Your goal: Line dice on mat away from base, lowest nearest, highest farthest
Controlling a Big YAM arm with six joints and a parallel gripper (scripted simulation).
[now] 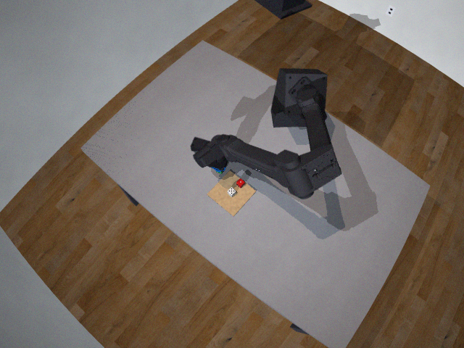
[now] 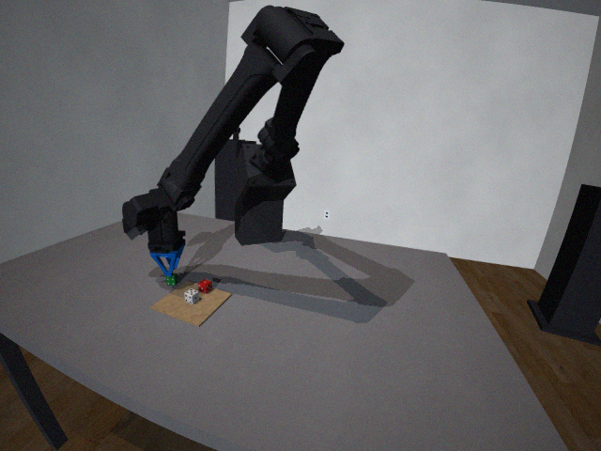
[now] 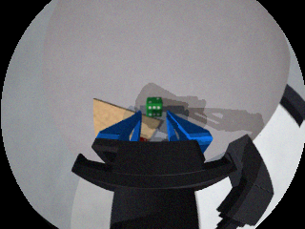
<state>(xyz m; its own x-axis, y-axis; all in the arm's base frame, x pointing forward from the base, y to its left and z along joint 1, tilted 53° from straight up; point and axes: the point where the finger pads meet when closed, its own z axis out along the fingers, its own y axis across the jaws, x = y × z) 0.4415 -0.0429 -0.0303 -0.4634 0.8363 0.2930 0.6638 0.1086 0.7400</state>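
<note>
Pointing down, the jaws (image 1: pixel 219 171) (image 2: pixel 169 275) are standing partly open, their blue fingers leaving a modest gap and gripping nothing. Just below their tips, the green die (image 1: pixel 220 172) (image 2: pixel 171 280) (image 3: pixel 153 107) is sitting off the mat (image 1: pixel 233 206) (image 2: pixel 193 315) (image 3: pixel 110 116); in the wrist view it is appearing between the two tips, with tabletop (image 1: pixel 168 93) (image 2: pixel 339 368) (image 3: pixel 167 48) showing on either side. Its top number is looking too small to read surely.

Near the jaws, the red die (image 1: pixel 240 183) (image 2: pixel 205 286) (image 3: pixel 142 139) is resting on the mat and showing one pip upward. The white die (image 1: pixel 231 192) (image 2: pixel 192 296) is also lying there, showing five and sitting farther from the base (image 1: pixel 283 84) (image 2: pixel 262 218) than the red one. These two are standing near each other, slightly apart. Above the jaws, the dark arm (image 1: pixel 254 153) (image 2: pixel 218 121) is reaching from the base, which is standing well apart from them.
</note>
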